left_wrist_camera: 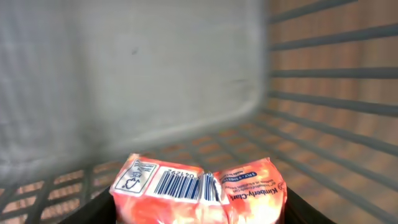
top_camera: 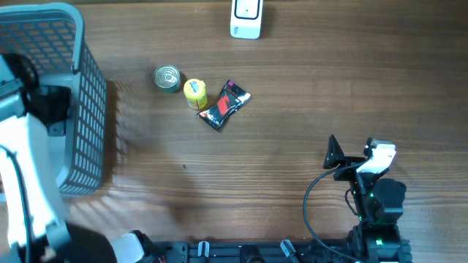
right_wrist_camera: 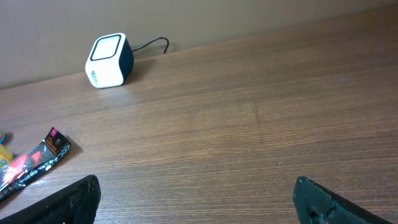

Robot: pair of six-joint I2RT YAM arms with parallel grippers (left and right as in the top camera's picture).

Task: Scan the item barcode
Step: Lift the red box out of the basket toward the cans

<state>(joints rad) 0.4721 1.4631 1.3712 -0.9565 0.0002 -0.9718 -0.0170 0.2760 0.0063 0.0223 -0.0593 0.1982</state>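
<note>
Treat the tissue pack [left_wrist_camera: 249,193], pinched in the left end effector [left_wrist_camera: 199,213] inside the basket [top_camera: 88,109], as light, soft and crushable, gripping its sides clear of the barcode [left_wrist_camera: 180,185]; note the right end effector [right_wrist_camera: 196,202], well right of the basket, spread and empty.

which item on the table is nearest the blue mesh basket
The green tin can with silver top, at the row's left end; the yellow jar and red-and-black packet lie farther right.

Wooden table [top_camera: 292,146] — bearing a basket [top_camera: 91,131], tin can [top_camera: 167,78], yellow tub [top_camera: 194,93], dark packet [top_camera: 224,106], white scanner [top_camera: 246,18].
</note>
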